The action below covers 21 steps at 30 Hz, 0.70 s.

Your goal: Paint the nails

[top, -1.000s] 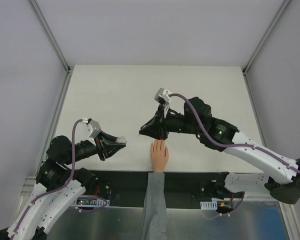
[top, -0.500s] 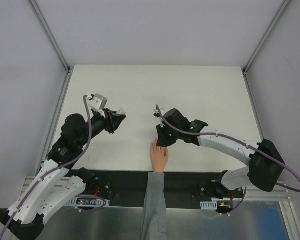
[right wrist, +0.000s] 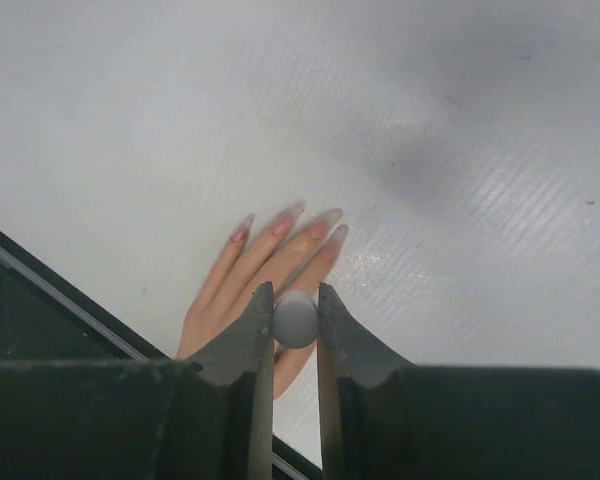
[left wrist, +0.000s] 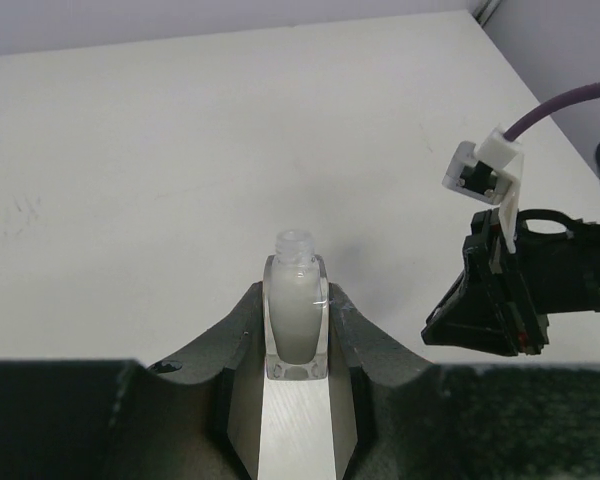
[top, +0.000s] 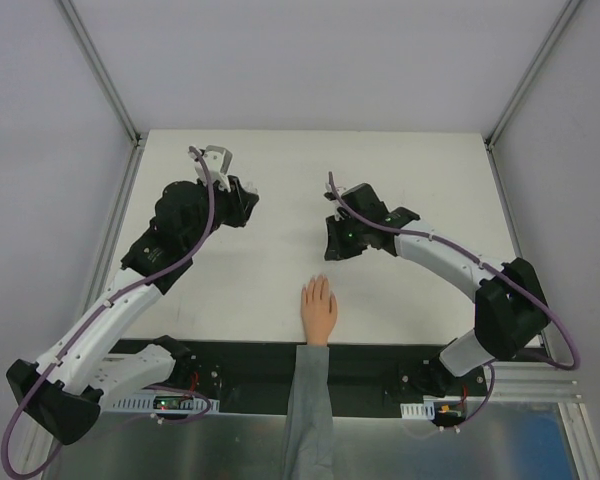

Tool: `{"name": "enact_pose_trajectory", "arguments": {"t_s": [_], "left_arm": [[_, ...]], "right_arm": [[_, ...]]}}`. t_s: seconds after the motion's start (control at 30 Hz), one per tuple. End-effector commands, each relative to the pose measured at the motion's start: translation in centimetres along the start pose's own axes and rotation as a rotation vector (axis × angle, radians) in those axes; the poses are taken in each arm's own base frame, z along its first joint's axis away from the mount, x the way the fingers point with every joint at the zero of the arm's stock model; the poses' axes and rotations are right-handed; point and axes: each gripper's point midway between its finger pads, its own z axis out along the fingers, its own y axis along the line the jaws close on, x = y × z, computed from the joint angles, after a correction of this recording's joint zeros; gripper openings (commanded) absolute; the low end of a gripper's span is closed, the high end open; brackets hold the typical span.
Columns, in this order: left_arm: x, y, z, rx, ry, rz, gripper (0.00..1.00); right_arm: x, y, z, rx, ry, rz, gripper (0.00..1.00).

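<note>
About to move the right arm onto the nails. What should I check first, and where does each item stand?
1. Left gripper shut on the open polish bottle: ok.
2. Right gripper shut on the grey round cap: ok.
3. Brush under the cap: cannot tell, hidden.
4. Hand flat on the table, nails in view: ok.
5. Right gripper over a nail: not ok, the top view shows it beyond the fingertips.

A white table (top: 280, 170) sits between grey walls (top: 40, 150) and metal rails (top: 100, 70), a black strip (top: 240, 358) along its near edge.
</note>
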Motion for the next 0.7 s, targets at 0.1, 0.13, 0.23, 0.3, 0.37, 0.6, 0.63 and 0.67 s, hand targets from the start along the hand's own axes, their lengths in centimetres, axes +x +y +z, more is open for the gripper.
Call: {"name": "enact_pose_trajectory", "arguments": {"t_s": [0.1, 0.13, 0.23, 0.3, 0.37, 0.6, 0.63, 0.67], "left_arm": [[-4.3, -3.2, 1.2, 0.125, -0.051, -0.037, 0.00], [-3.9, -3.8, 1.9, 0.153, -0.025, -0.042, 0.00], [-4.3, -4.2, 2.8, 0.165, -0.016, -0.052, 0.00], [-4.4, -4.4, 3.1, 0.171, -0.012, -0.059, 0.00], [-4.3, -4.6, 3.5, 0.178, 0.001, -0.075, 0.00], [-5.0, -5.1, 4.2, 0.195, 0.001, -0.089, 0.00], [-4.9, -5.0, 4.3, 0.191, 0.003, -0.092, 0.00], [-5.0, -5.1, 4.2, 0.192, 0.000, -0.094, 0.00]], "right_arm": [[2.8, -0.6, -0.9, -0.031, 0.088, 0.088, 0.00], [2.7, -0.4, -0.9, -0.041, 0.077, 0.094, 0.00], [3.7, 0.0, -0.7, -0.081, 0.089, 0.107, 0.00], [4.7, -0.4, -0.7, -0.061, 0.100, 0.129, 0.00], [5.1, -0.5, -0.7, -0.060, 0.105, 0.134, 0.00], [5.5, -0.6, -0.1, -0.068, 0.102, 0.138, 0.00], [5.6, -0.6, 0.1, -0.070, 0.102, 0.140, 0.00], [5.6, -0.6, 0.2, -0.068, 0.106, 0.141, 0.00]]}}
